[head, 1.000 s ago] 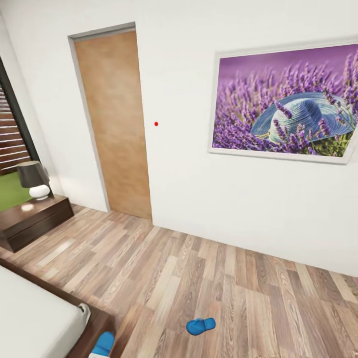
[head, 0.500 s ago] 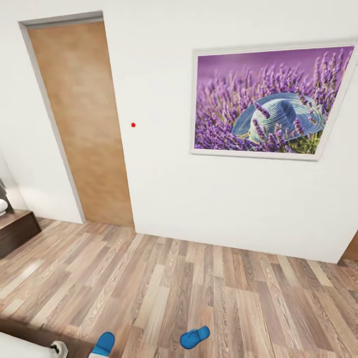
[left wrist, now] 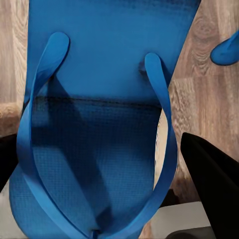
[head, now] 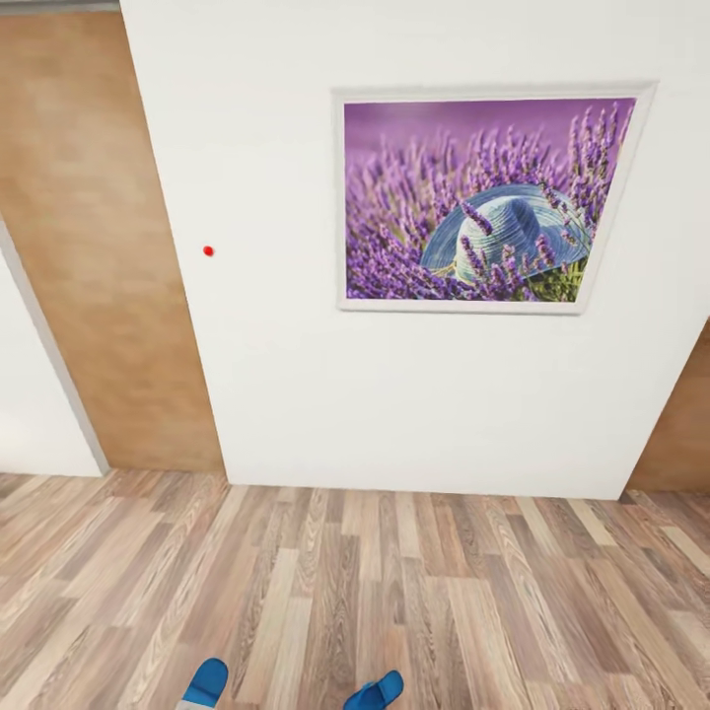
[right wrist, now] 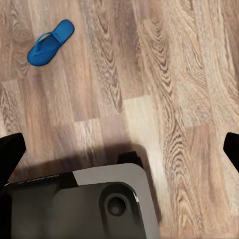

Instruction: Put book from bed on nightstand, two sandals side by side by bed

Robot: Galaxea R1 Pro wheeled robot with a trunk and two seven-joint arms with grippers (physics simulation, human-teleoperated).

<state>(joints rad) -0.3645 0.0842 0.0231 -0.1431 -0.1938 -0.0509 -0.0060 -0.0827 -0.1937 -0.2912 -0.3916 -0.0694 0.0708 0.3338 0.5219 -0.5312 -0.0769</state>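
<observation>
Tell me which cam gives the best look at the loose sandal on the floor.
Right wrist view: the loose sandal lies whole on the planks. Head view clips it at the frame edge; left wrist view catches only its tip.

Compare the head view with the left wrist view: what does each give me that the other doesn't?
The head view adds the white wall, a framed lavender picture, a wooden door and a small red dot. The left wrist view adds a close-up of the near sandal, straps up, between the dark fingers. Both share that near sandal, the second sandal and the wood-plank floor.
</observation>
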